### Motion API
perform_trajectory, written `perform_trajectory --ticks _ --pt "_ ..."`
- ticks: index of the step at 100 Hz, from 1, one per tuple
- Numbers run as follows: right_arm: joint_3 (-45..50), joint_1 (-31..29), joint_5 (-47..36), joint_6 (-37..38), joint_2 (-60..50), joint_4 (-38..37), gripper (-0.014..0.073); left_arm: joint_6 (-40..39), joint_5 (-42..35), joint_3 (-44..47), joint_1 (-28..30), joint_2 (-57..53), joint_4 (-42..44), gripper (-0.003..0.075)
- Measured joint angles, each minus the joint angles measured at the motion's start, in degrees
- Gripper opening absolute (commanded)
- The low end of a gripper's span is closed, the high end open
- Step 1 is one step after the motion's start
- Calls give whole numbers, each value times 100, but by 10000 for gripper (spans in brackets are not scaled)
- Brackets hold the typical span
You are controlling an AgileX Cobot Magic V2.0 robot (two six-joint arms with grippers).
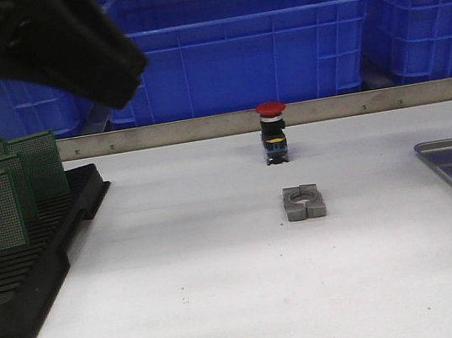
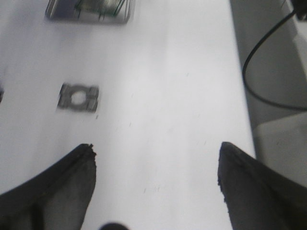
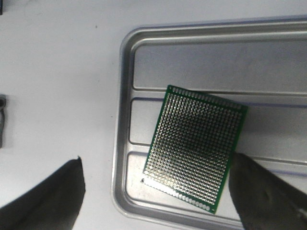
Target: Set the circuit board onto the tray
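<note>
Circuit board (image 3: 194, 151): laid flat in the tray (image 3: 125, 76), far right on the table (image 1: 227, 288).
Right pincer (image 3: 156, 191): released, nothing held.
Left pincer (image 2: 156, 177): released, nothing held.

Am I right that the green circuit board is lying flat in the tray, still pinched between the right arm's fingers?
Not quite. The green circuit board does lie flat in the tray, but the right wrist view shows the right gripper open, its fingers standing apart on either side and gripping nothing.

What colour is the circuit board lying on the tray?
Green circuit board, gridded with silvery dots; right wrist view shows it best.
</note>
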Motion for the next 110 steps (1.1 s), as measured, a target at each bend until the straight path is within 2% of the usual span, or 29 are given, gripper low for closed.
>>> perform_trajectory --ticks 25,37,67,102,110 --pt "0 0 0 -13 0 -21 624 0 -127 0 851 0 1928 503" --pt "0 0 0 -13 0 -21 624 0 -137 0 1217 0 2505 503" --pt "0 0 -12 -13 0 -21 624 0 -183 0 2043 0 2928 503" --pt "0 0 -23 -13 0 -21 624 0 -504 -33 2124 407 3366 489" --pt "0 0 -10 -13 0 -21 624 0 -544 -33 2124 582 3366 448"
